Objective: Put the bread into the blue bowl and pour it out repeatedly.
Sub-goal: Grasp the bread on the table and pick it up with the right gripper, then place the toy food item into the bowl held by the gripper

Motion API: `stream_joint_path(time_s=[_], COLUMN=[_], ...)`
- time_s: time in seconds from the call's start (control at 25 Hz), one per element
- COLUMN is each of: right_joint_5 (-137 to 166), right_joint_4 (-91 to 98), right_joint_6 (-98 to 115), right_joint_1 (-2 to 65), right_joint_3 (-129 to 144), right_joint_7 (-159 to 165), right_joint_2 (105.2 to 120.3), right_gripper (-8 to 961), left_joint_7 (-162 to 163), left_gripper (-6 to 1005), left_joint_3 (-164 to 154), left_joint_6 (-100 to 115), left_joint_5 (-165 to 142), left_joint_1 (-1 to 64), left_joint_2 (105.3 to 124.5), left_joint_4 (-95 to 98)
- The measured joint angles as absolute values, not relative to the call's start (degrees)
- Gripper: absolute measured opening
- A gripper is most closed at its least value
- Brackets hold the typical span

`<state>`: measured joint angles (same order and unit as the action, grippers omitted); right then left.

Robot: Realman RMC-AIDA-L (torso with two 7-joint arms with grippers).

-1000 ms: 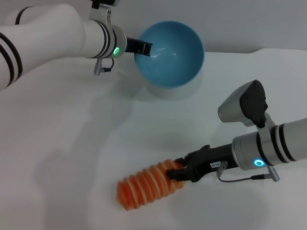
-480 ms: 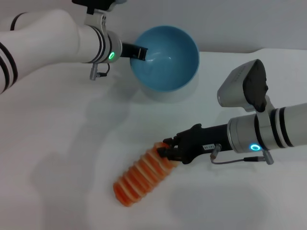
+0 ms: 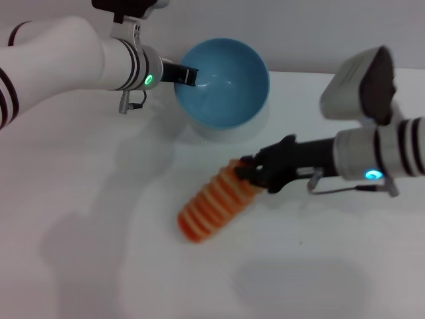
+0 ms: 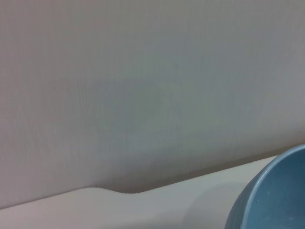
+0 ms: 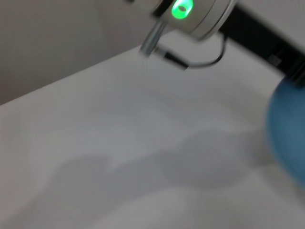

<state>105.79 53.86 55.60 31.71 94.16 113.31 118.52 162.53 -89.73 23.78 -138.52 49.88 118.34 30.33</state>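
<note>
The blue bowl [image 3: 226, 86] hangs at the back middle, tilted so its empty inside faces me. My left gripper [image 3: 188, 75] is shut on its left rim. A part of the bowl also shows in the left wrist view [image 4: 274, 198] and in the right wrist view [image 5: 290, 124]. The orange-and-tan ridged bread [image 3: 211, 203] slants in front of the bowl. My right gripper [image 3: 244, 174] is shut on the bread's upper right end, below and just right of the bowl. The bread's other end points down to the left.
The white table [image 3: 99, 266] spreads in front, with a grey wall behind it. The bowl's shadow [image 3: 226, 131] lies on the table under it. The left arm's wrist with its green light [image 5: 183, 8] shows in the right wrist view.
My right gripper has carried the bread up and back toward the bowl, tilting it steeper. The left gripper has shifted the bowl slightly left and toward me.
</note>
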Motion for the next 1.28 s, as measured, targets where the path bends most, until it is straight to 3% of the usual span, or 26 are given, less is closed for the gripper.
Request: stream_joint_path(time_s=[0.64,1.28], right_joint_5=[112.91,115.05], right_joint_4=[68.74,75.13], right_joint_6=[66.46,70.64], right_joint_1=[30.62,29.61], right_joint_3=[80.91,66.79], right_joint_7=[113.77,112.25], right_joint_2=[118.68,118.75], right_gripper=[90,67], left_joint_7=[162.03,161.24], left_gripper=[-2,-2], left_joint_3=[-90.39,-92.46], left_joint_6=[24.45,33.59], left_joint_5=[-139.01,-140.38], left_joint_1=[50.0,47.61], left_joint_2=[118.21,118.18], left_joint_4=[30.15,37.99])
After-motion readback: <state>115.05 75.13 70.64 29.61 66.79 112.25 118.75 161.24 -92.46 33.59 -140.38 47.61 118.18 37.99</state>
